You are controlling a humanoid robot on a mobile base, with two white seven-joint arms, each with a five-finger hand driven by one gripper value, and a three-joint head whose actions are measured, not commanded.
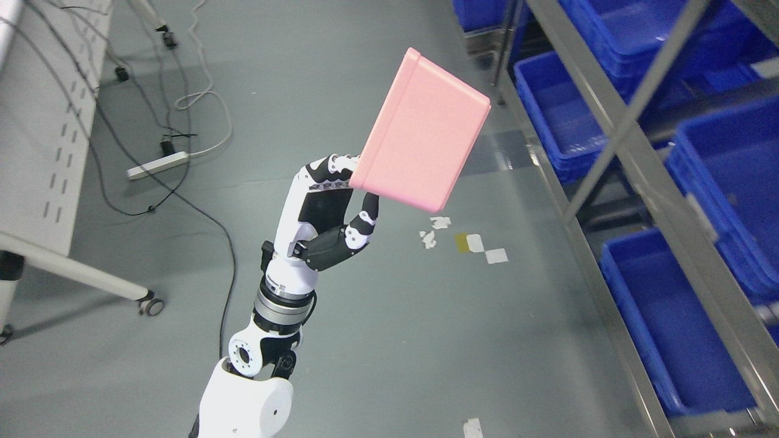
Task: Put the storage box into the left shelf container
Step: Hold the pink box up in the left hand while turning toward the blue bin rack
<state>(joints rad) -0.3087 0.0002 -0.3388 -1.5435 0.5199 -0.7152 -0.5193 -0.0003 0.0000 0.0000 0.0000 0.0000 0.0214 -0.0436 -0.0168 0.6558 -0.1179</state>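
Gripping pink storage box (423, 131), left robot hand (331, 210)

floor (389, 340): smooth grey, faintly glossy | left: white perforated panel (42, 121) on a wheeled frame, caster (150, 304) on the floor | cables (182, 201) snaking to a white power strip (158, 165) | mid-floor: tape scraps (468, 242), white and yellow | right: grey metal shelf frame (633, 152) running diagonally
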